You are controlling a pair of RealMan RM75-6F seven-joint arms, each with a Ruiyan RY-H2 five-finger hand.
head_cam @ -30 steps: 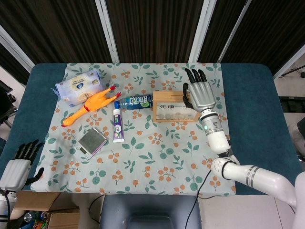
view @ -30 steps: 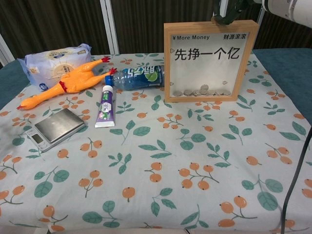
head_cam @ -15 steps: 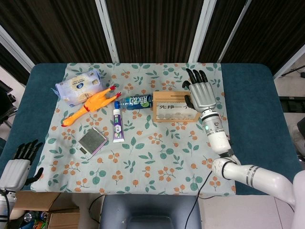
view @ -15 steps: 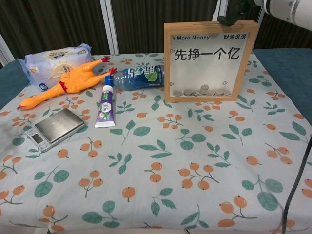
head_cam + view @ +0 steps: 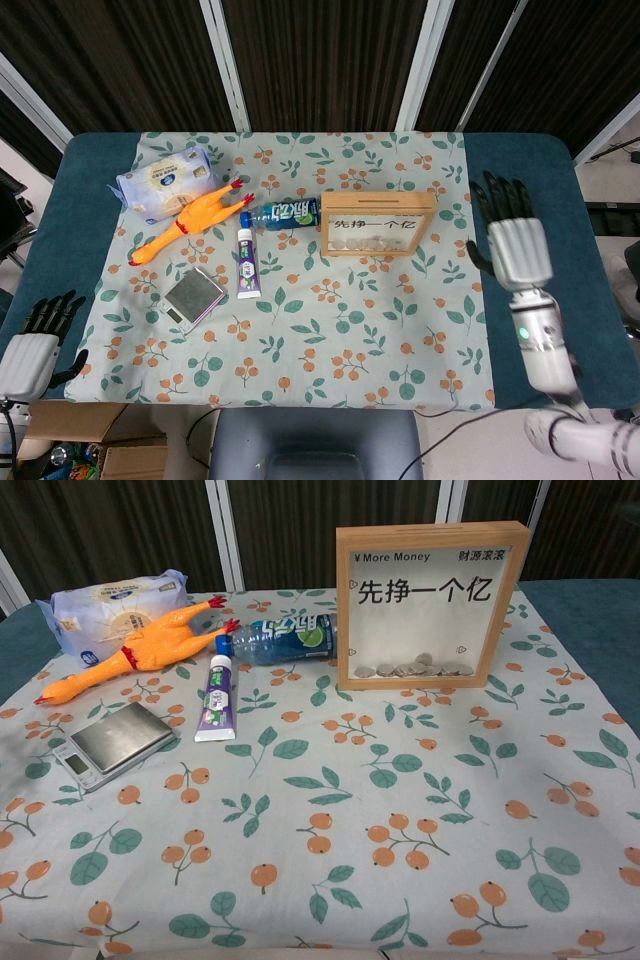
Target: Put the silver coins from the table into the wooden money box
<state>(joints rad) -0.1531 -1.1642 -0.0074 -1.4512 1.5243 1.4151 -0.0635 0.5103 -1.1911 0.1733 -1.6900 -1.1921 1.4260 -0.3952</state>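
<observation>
right hand (image 5: 518, 248): over the bare blue table top to the right of the cloth, fingers spread apart, holding nothing; well apart from the box.
left hand (image 5: 28, 352): low at the near left edge of the table (image 5: 590, 180), fingers apart, nothing in it.
wooden money box (image 5: 428, 605): upright on the floral cloth (image 5: 330, 810), clear front with printed characters, slot along the top edge seen in the head view; stiff frame, probably light enough to tip if pushed at the top.
silver coins (image 5: 412, 667): heaped at the bottom inside the box behind the clear pane; none made out loose on the cloth in either view.
handling of coins: likely thin, hard, slippery, lying flat on soft cloth; best pinched by the rim between thumb and a fingertip, then turned edge-on to the slot.
blue bottle (image 5: 277, 638): lying on its side just beside the box's left edge.
toothpaste tube (image 5: 218, 699): flat, in front of the bottle.
small scale (image 5: 112, 742): near the left, apart from the box.
</observation>
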